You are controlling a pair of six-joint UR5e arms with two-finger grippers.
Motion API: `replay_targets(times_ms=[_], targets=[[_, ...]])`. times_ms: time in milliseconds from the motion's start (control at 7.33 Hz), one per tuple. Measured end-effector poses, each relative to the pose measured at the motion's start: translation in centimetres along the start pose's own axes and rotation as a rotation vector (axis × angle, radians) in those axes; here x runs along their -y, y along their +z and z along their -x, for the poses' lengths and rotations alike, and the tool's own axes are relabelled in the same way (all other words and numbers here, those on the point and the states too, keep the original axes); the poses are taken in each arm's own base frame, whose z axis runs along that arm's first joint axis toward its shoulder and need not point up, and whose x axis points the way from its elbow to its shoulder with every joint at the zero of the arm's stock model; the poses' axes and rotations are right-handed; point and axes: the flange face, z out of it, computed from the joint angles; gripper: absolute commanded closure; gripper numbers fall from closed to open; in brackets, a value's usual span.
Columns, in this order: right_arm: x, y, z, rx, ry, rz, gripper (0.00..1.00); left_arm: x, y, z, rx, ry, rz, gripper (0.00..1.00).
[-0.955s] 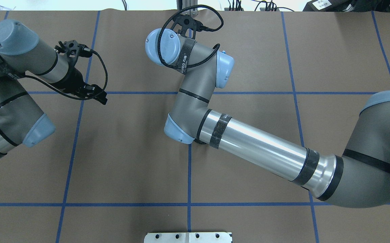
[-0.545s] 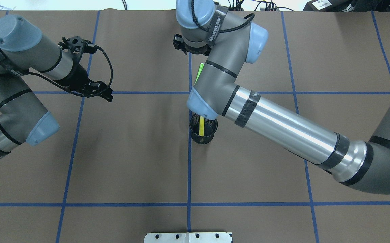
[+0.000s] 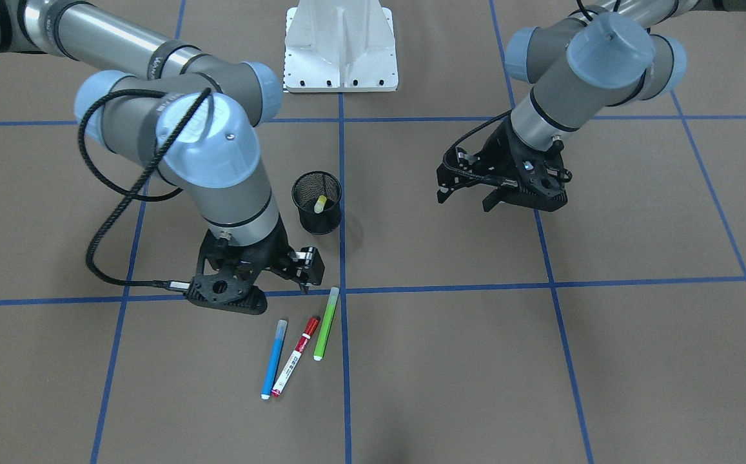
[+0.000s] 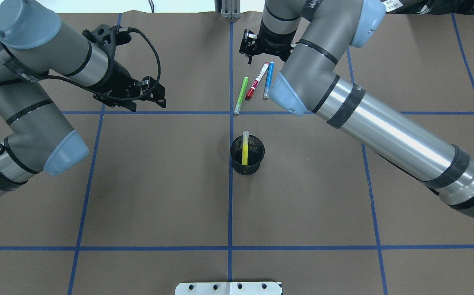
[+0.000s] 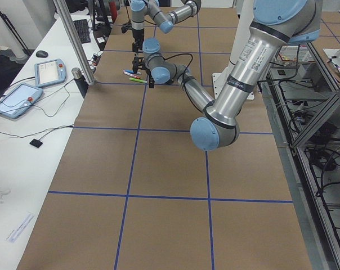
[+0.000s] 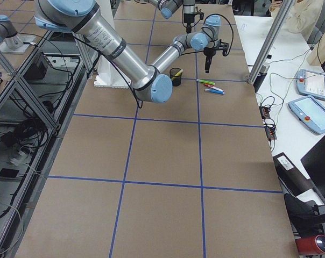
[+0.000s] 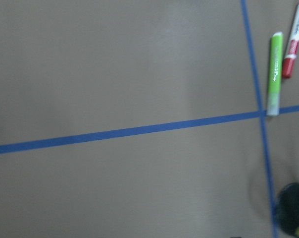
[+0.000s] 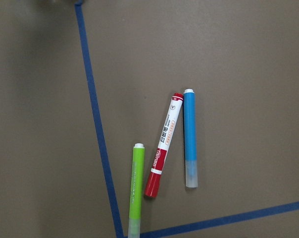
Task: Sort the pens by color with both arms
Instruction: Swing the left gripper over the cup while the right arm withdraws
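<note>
Three pens lie side by side on the brown table: a lime green pen [image 4: 241, 95] [image 3: 325, 323] [image 8: 135, 188], a white-bodied pen with a red cap [image 4: 258, 80] [image 3: 295, 356] [image 8: 163, 146] and a blue pen [image 4: 268, 80] [image 3: 274, 359] [image 8: 190, 136]. A yellow pen [image 4: 245, 148] [image 3: 320, 204] stands in the black mesh cup [image 4: 255, 166] [image 3: 318, 222]. My right gripper [image 4: 248, 55] [image 3: 308, 274] hovers just beyond the three pens, open and empty. Off to the left of the pens, my left gripper [image 4: 148, 103] [image 3: 469, 196] is also open and empty.
Blue tape lines divide the table into squares. The white metal base [image 4: 228, 288] [image 3: 340, 48] sits at the near edge. My right forearm [image 4: 384, 131] stretches across the right half. A side table with tablets [image 5: 18, 98] runs along the far edge.
My right arm swung away from over the cup to the far side, uncovering the cup with the yellow pen and the three pens. The left gripper shifted right and slightly farther out.
</note>
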Motion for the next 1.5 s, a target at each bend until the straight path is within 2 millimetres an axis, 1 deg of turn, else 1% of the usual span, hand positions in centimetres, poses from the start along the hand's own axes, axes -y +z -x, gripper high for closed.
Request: replay_targets(times_ms=[136, 273, 409, 545, 682, 818, 955, 1091, 1227, 1500], targets=[[0.9, -1.2, -3.6, 0.016, -0.011, 0.007, 0.02, -0.9, 0.4, -2.7, -0.016, -0.03, -0.026, 0.12], [2.1, -2.4, -7.3, 0.025, -0.034, 0.008, 0.02, -2.2, 1.7, -5.5, -0.017, -0.035, -0.056, 0.12], [3.6, -3.4, -10.4, 0.033, -0.051, 0.013, 0.02, -3.7, 3.0, -8.5, -0.006, -0.025, -0.085, 0.13], [4.9, -4.2, -12.6, 0.037, -0.065, 0.014, 0.02, -4.7, 3.6, -11.8, 0.014, -0.009, -0.115, 0.13], [5.5, -4.6, -13.7, 0.037, -0.071, 0.013, 0.02, -5.2, 3.6, -14.9, 0.042, 0.014, -0.149, 0.12], [5.8, -4.7, -14.1, 0.037, -0.074, 0.012, 0.02, -5.7, 3.6, -17.8, 0.097, 0.056, -0.188, 0.12], [5.9, -4.6, -14.3, 0.035, -0.074, 0.012, 0.02, -6.2, 4.1, -20.1, 0.159, 0.108, -0.215, 0.12], [5.9, -4.6, -14.4, 0.032, -0.073, 0.01, 0.02, -6.1, 5.2, -21.4, 0.211, 0.155, -0.22, 0.12], [6.0, -4.6, -14.4, 0.03, -0.073, 0.009, 0.02, -5.7, 6.7, -22.3, 0.25, 0.188, -0.211, 0.12], [6.0, -4.4, -14.6, 0.028, -0.071, 0.009, 0.02, -5.9, 10.1, -23.5, 0.298, 0.228, -0.176, 0.14]])
